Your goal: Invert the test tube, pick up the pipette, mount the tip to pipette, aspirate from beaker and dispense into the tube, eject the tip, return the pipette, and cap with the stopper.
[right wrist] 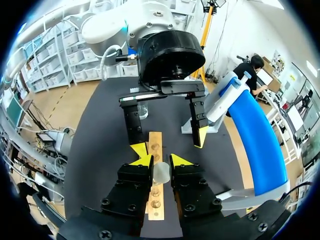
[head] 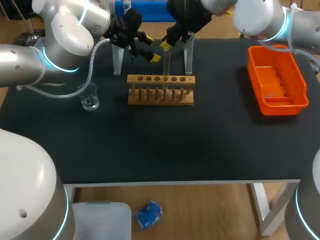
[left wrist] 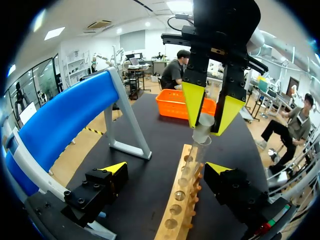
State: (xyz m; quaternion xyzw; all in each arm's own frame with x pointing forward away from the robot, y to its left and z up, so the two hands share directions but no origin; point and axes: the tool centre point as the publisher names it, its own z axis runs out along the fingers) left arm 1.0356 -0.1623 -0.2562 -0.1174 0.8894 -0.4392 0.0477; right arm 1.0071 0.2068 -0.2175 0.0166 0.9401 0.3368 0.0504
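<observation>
Test tube (head: 166, 65) stands upright over the wooden rack (head: 160, 95), with a pale stopper at its mouth held by the right gripper (head: 166, 46), whose yellow-tipped fingers press on it from two sides. The tube is a slim cylinder of clear glass, so the dark table (head: 150, 145) and the rack show through it, and I see no liquid inside.

In the left wrist view the tube (left wrist: 196, 155) rises from the rack (left wrist: 172, 220) up to the stopper in the right gripper (left wrist: 206, 125). The stopper between the fingers looks pale grey and round. The tube's lower end reaches the rack's top board at one of the holes in the row; I cannot tell whether it sits inside the hole or just above it.

Looking down from the right wrist, only the round pale stopper shows, clamped between the two yellow tips, with the rack (right wrist: 155, 207) directly under it.

The left gripper (head: 152, 48) hangs just beside the tube at the rack's far side, touching nothing, its jaws spread wide with nothing between them. The same wide gap shows from its own wrist (left wrist: 167, 170) and from the right wrist (right wrist: 167, 140).

A small clear beaker (head: 90, 100) sits left of the rack, well apart from it. An orange bin (head: 300, 85) lies at the table's right side. A blue arched stand (head: 145, 9) spans behind the rack.
</observation>
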